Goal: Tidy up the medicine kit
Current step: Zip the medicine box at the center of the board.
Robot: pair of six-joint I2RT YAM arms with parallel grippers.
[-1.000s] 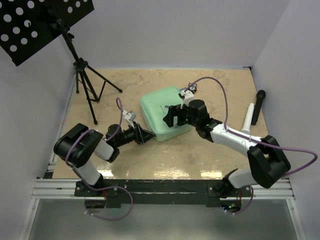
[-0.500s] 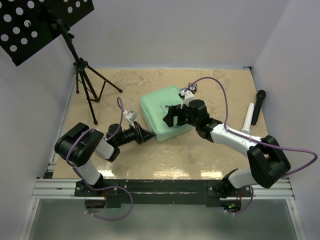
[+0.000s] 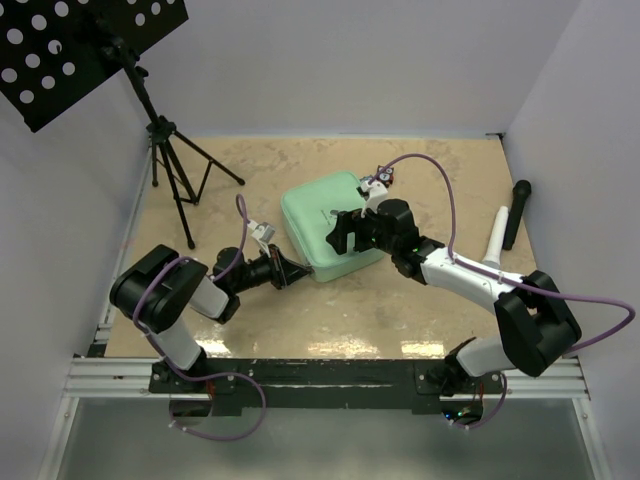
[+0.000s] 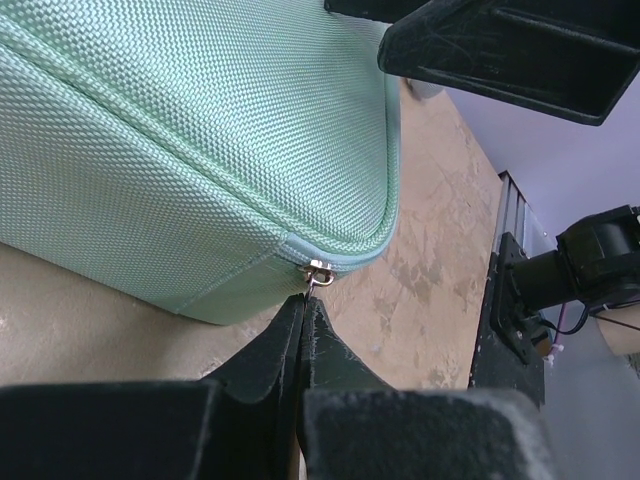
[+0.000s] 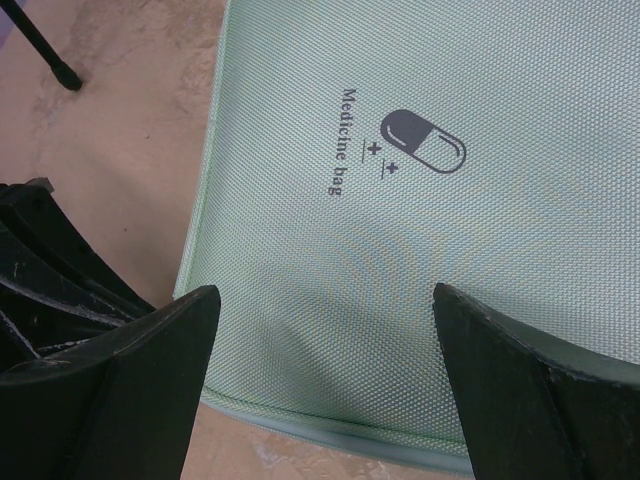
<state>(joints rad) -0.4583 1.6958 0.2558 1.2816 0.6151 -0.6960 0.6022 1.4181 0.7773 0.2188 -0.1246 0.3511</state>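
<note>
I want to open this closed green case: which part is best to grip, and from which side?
Grip the small metal zipper pull at the rounded corner of the medicine kit, coming low along the table from the left arm's side. It sticks out freely, thin enough for a fingertip pinch; the left gripper is shut on it.

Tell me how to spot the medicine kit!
Look at the middle of the tan table. The medicine kit is the big, soft, mint-green case lying there. Nothing else is green, and its lid shows a capsule drawing beside the words "Medicine bag".
</note>
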